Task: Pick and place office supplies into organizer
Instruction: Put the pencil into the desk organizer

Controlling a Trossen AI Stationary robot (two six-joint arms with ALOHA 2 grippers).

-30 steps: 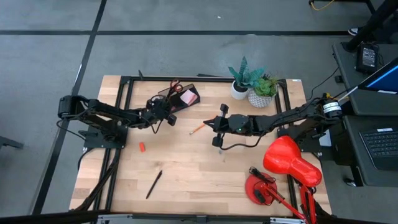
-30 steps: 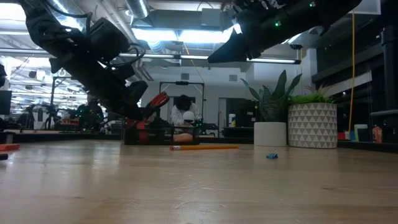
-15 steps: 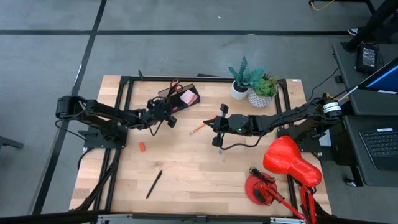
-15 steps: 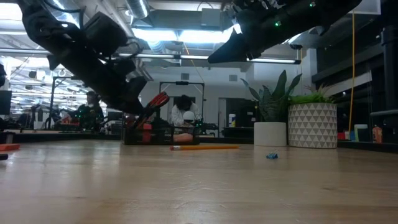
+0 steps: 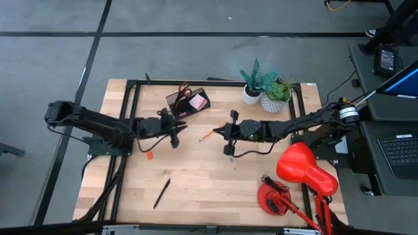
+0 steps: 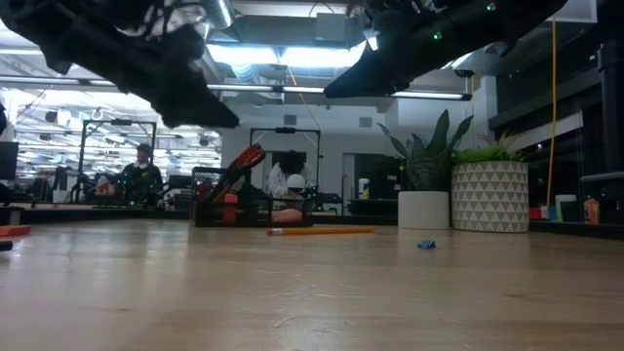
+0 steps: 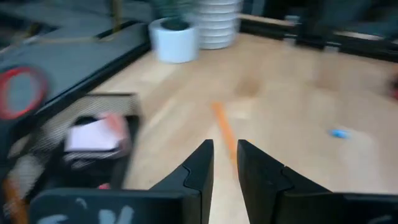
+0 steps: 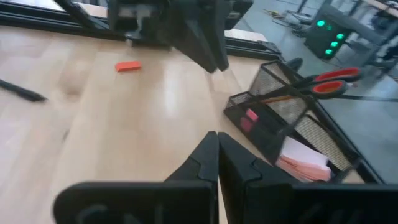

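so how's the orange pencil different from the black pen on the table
The orange pencil lies mid-table between the two grippers, near the organizer; the black pen lies far from it, toward the table's front left. The pencil is bright orange and looks shorter; the pen is dark and looks longer. Both lie flat and slanted on the wood, outside the organizer.

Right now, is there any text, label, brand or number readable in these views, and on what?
None can be read. The sticky-note pad in the organizer looks blank; the red eraser, orange pencil and patterned plant pot show no lettering. Items in the room beyond the table are too small to read.
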